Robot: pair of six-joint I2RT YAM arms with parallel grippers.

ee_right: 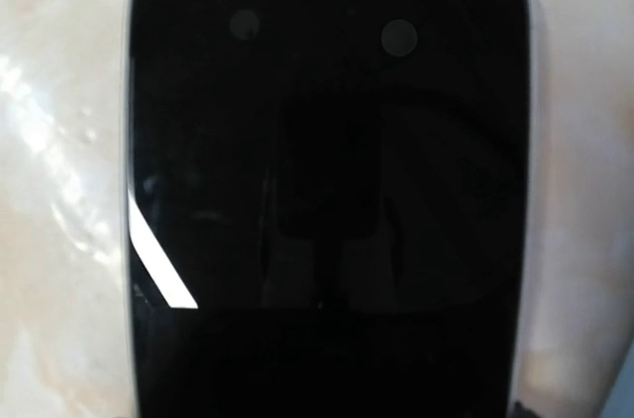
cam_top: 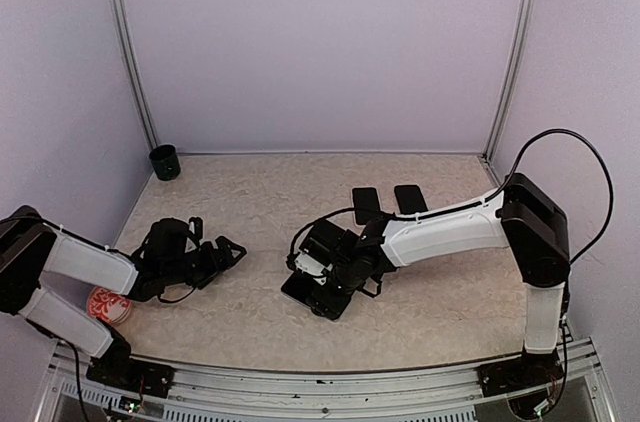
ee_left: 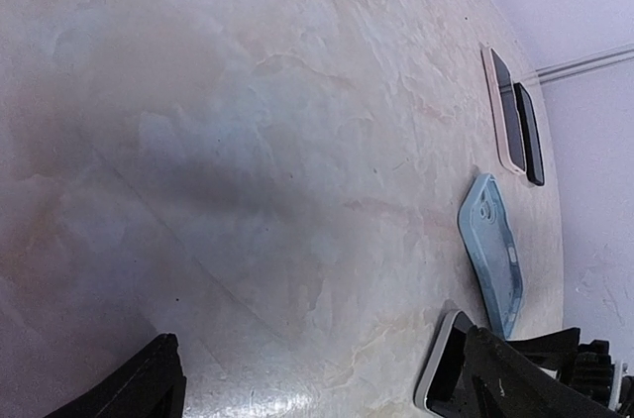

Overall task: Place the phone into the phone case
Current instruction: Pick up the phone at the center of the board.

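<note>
**You are gripping the phone with the right gripper while the case is waiting empty.**
You are holding the right gripper [cam_top: 322, 277] low over the phone [ee_right: 327, 180], which is lying screen-up on the table [cam_top: 260, 327] at lower centre of the top view (its jaws are apart around the phone). By my judgement, you are pinching it by its long edges. The left gripper [ee_left: 322, 368] is moving, spread wide and empty. The pale blue phone case [ee_left: 492, 255] is lying empty beside the phone. The black cup [cam_top: 164, 162], upper left, is showing no contents.
</note>
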